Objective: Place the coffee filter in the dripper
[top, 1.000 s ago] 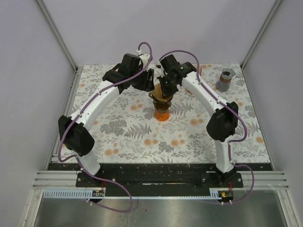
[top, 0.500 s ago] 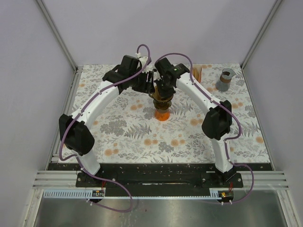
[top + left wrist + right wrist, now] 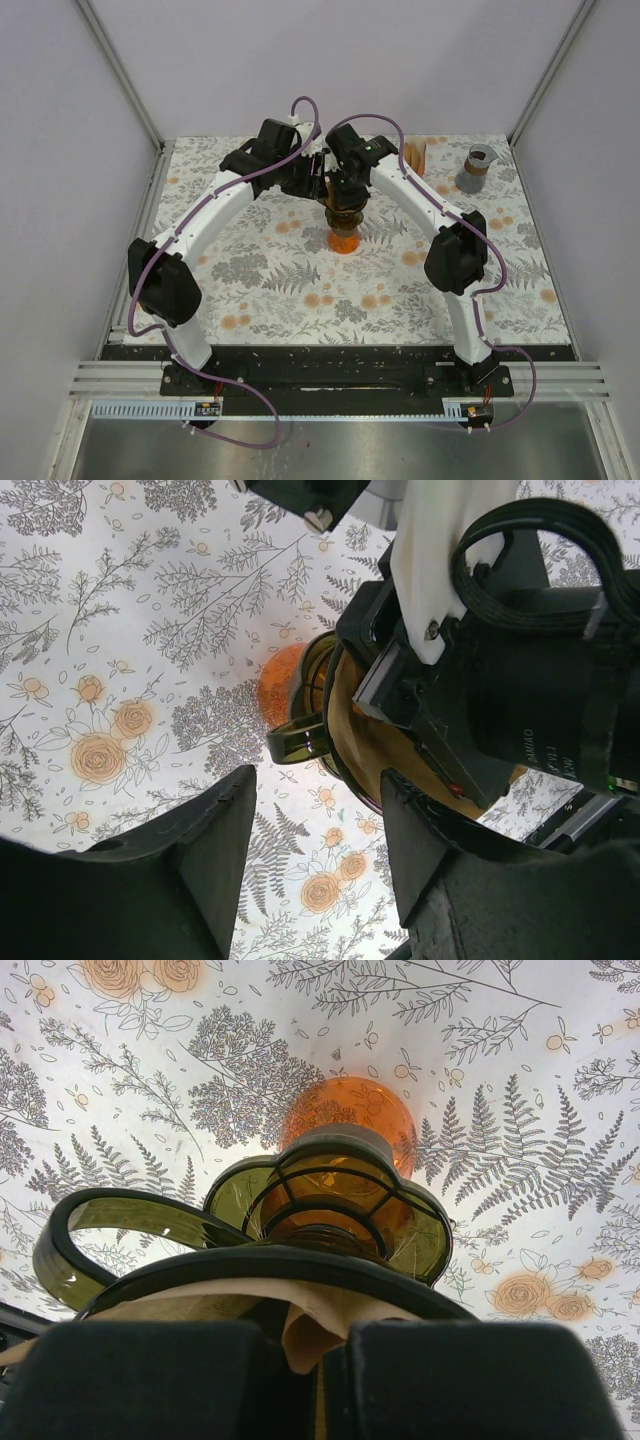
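**A:** Where is the coffee filter [image 3: 318, 1322]?

**B:** In the mouth of the glass dripper [image 3: 330, 1198], tan paper just below the rim. The right claw [image 3: 318, 1360] comes in from above the dripper and is clamped on a fold of the paper. My reading is that the pinch lets the cone be pressed to the wall before release.

**A:** And the left claw [image 3: 318, 825]?

**B:** Fingers apart, nothing between them, just beside the dripper on its handle side. It is probably there to steady the dripper, which perches on an orange vessel [image 3: 345, 1110] and looks tippy.

**A:** Counts?

**B:** One dripper, one orange vessel under it, one filter in the grip, two claws. Behind the dripper and to its right on the desk [image 3: 250, 290] is one tan stack [image 3: 413, 152], possibly spare filters; I cannot count the sheets. One grey see-through jug stands farther right.
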Robot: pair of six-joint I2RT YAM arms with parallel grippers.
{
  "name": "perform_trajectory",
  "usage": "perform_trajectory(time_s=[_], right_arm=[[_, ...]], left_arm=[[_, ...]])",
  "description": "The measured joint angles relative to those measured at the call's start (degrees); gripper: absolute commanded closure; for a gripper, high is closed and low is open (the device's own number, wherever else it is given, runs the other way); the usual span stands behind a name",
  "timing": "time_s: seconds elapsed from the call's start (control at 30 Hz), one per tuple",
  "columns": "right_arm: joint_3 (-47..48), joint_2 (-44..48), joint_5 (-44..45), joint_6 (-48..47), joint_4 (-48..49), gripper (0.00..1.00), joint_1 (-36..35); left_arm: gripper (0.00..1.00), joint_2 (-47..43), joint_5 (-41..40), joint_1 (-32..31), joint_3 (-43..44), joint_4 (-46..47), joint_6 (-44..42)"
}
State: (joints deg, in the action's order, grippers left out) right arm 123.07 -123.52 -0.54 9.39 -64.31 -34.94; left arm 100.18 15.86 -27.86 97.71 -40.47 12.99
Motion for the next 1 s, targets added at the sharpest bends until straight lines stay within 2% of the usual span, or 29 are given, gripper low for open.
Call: perform_trajectory(time_s=[0.43,1.0], right_arm=[[0.3,0.0,0.0,-0.3,-0.3,1.0,-0.1],[5.7,1.4,-0.9,-1.7,-0.4,1.0,-0.1]], left_arm=[[0.55,1.2,0.3,0.0,-0.4,0.5,0.6],[0.55,1.3,0.5,0.0,-0.4,0.7,0.6]])
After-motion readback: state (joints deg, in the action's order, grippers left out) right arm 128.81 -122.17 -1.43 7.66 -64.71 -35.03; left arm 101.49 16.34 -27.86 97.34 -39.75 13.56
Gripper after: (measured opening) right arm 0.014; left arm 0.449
